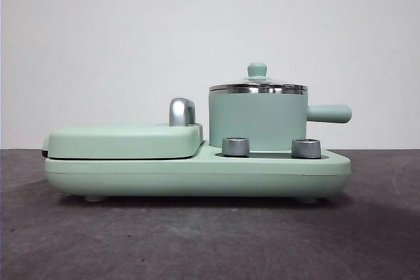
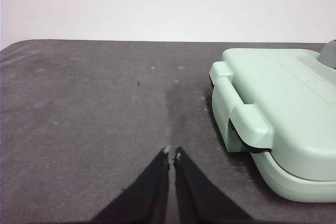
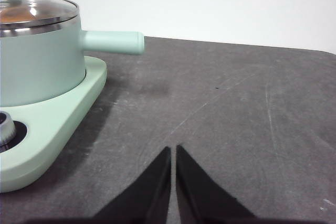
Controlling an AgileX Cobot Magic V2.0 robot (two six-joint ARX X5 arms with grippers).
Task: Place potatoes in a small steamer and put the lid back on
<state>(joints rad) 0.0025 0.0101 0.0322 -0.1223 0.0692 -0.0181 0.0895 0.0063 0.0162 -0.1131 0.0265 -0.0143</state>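
Note:
The mint-green small steamer [image 1: 257, 121] stands on the right half of the appliance base, its stubby handle [image 1: 329, 113] pointing right. The glass lid [image 1: 258, 87] with its green knob sits on the steamer's steel rim. In the right wrist view an orange-brown potato [image 3: 13, 17] shows dimly through the lid [image 3: 44, 10] of the steamer [image 3: 37, 61]. My right gripper [image 3: 173, 149] is shut and empty over bare table, right of the pot handle. My left gripper [image 2: 172, 153] is shut and empty over the table, left of the grill plate. Neither arm appears in the front view.
The flat mint-green grill plate [image 1: 125, 141] with its chrome handle [image 1: 182, 111] lies shut on the left half of the base [image 1: 197, 175]. Two steel dials [image 1: 235, 147] sit in front of the pot. Dark grey table surrounds the appliance; a white wall stands behind.

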